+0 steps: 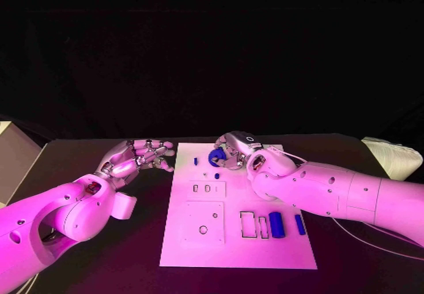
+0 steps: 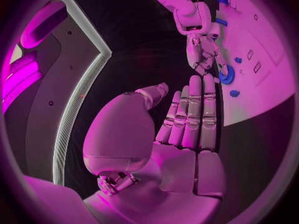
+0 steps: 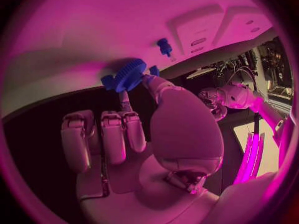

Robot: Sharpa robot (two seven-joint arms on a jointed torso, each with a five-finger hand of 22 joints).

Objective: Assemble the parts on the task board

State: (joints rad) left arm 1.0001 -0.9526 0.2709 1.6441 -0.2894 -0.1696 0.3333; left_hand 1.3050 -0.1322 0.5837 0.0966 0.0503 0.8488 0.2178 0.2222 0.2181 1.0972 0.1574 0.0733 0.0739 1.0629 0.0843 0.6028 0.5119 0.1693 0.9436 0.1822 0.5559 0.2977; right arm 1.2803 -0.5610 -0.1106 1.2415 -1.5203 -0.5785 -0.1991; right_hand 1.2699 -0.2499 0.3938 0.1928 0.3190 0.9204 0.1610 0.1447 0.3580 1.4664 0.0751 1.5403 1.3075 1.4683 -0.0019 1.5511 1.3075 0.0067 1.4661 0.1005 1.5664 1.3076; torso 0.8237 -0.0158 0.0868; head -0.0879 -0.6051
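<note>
1. head view: the right hand sits over the far end of the task board, fingers around a blue gear. the left hand hovers just off the board's left edge, fingers apart, holding nothing. two blue cylinders lie near the board's near right.
2. left wrist view: the left hand's fingers are extended and bare.
3. right wrist view: thumb and finger seem to pinch the gear at the board's edge.

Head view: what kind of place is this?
Likely a robotics lab test bench: a black table against a dark backdrop, a white task board with cutouts, and a blue gear held by the right hand.
</note>
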